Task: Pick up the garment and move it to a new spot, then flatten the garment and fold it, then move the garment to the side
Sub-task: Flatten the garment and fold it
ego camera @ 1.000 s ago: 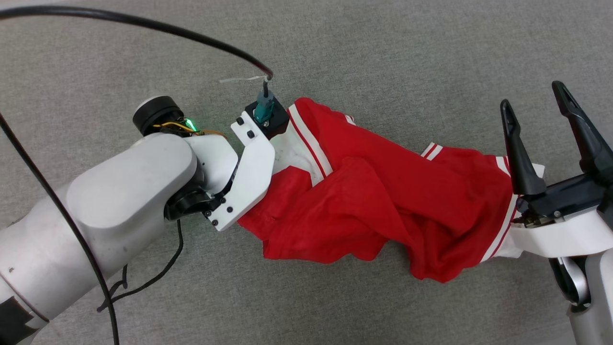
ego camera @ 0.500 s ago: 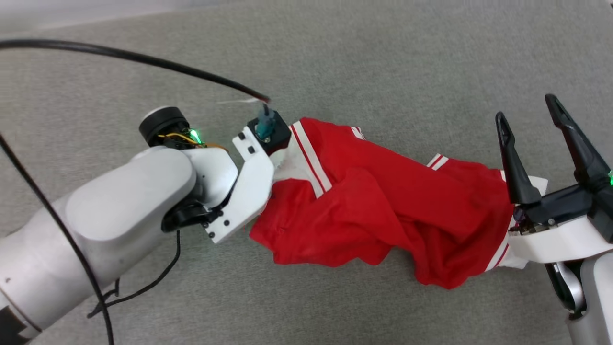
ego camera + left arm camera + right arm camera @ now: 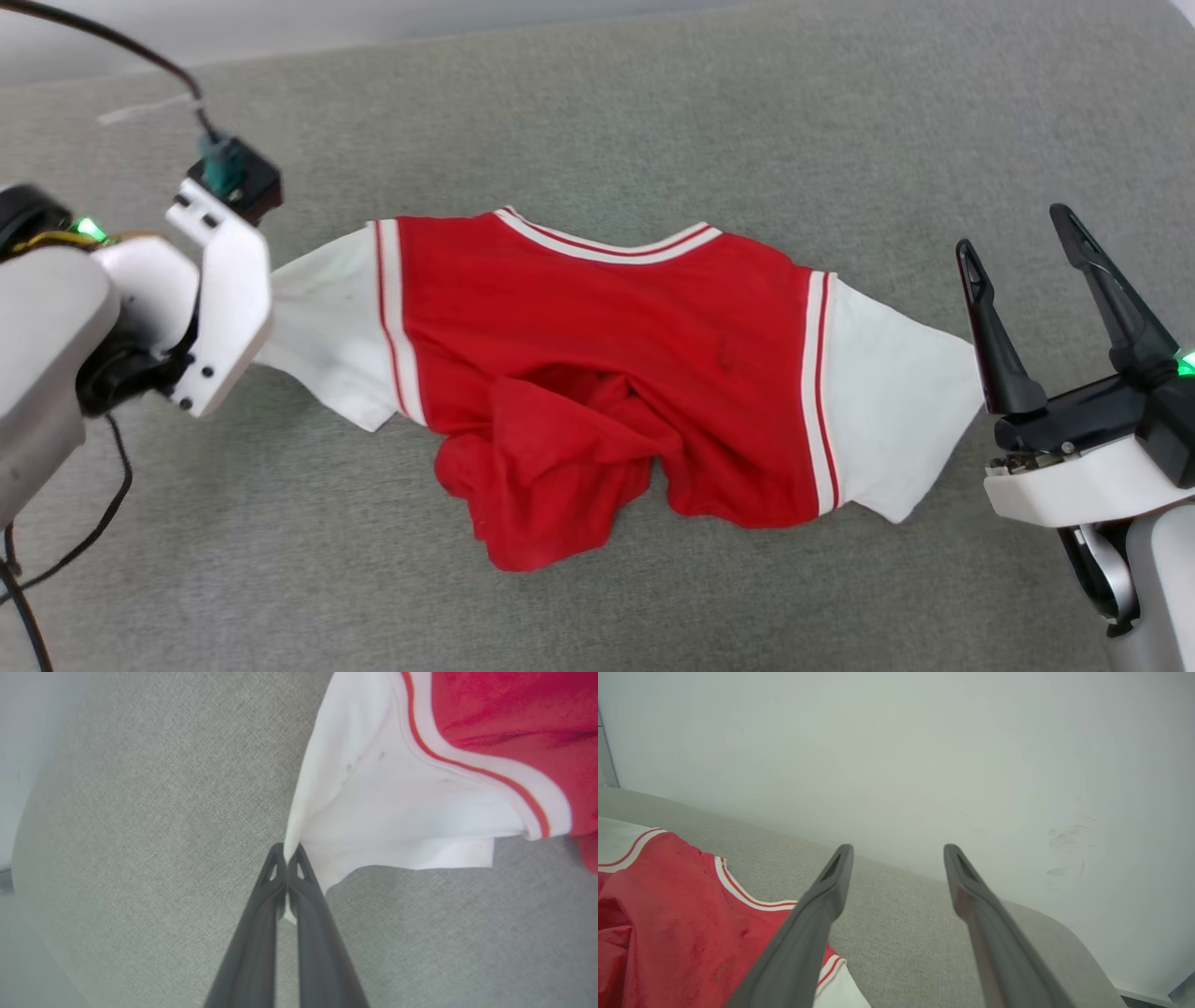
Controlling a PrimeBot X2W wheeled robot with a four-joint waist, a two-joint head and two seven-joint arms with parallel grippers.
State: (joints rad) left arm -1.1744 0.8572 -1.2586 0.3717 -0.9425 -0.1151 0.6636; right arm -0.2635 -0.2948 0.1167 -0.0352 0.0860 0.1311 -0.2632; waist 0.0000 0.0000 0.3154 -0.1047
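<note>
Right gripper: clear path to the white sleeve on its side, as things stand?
Probably yes. The right gripper is open and empty; the white sleeve of the garment lies bare on the grey surface right beside it. The gripper points past the sleeve, so the wrist would need turning.

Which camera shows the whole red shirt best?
The head view: the garment lies spread sleeve to sleeve. The left wrist view shows one white sleeve in the left pincer; the right wrist view, its red collar side.
</note>
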